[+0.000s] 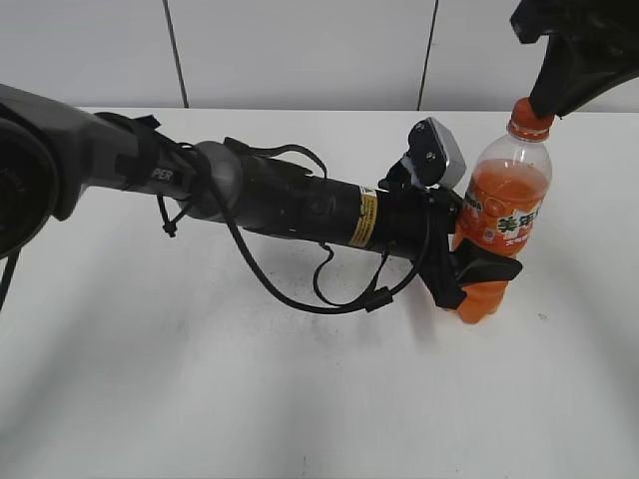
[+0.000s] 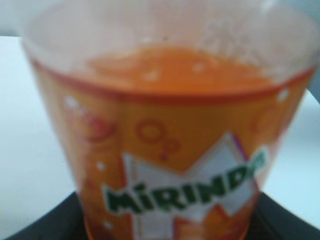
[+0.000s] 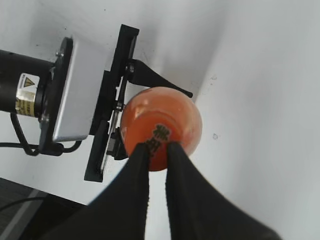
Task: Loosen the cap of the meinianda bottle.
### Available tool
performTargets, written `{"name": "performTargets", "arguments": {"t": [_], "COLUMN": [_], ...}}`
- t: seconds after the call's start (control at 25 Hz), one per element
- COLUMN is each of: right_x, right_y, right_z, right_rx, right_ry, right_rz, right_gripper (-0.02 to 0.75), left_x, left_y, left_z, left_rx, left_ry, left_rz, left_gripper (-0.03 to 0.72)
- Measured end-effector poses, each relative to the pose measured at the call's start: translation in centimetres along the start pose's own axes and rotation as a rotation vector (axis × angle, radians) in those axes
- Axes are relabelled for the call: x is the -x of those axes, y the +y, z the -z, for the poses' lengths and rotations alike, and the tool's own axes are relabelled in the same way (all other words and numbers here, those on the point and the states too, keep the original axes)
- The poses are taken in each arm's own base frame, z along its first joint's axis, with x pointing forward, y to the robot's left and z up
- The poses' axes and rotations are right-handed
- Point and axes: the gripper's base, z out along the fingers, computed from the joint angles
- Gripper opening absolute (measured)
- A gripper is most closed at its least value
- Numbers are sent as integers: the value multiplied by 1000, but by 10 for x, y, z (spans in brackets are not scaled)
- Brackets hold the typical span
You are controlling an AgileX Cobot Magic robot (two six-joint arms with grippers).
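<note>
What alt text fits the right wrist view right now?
Top-down view: the right gripper has its fingers closed together over the top of the meinianda bottle, hiding the cap. The left gripper clamps the bottle's side on the white table.

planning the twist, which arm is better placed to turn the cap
Right. The right pincer sits directly above the bottle, its fingers closed together on top of the cap. The left pincer is clamped low on the body, steadying it upright.
</note>
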Motion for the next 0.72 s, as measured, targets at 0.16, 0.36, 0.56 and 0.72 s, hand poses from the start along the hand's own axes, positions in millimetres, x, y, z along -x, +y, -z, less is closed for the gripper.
{"name": "performTargets", "arguments": {"t": [0.16, 0.36, 0.56, 0.72], "right_x": [0, 0, 0, 1], "right_y": [0, 0, 2, 3], "right_z": [0, 0, -1, -3], "right_rx": [-1, -2, 24, 39], "right_ry": [0, 0, 1, 4], "right_rz": [107, 119, 95, 88], "right_gripper": [45, 69, 463, 558], "left_x": [0, 0, 0, 0], "left_y": [0, 0, 0, 0], "left_z": [0, 0, 0, 0], "left_rx": [0, 1, -2, -5], "left_ry": [-1, 0, 1, 1], "left_rz": [2, 2, -3, -6], "left_gripper": [405, 405, 405, 405]}}
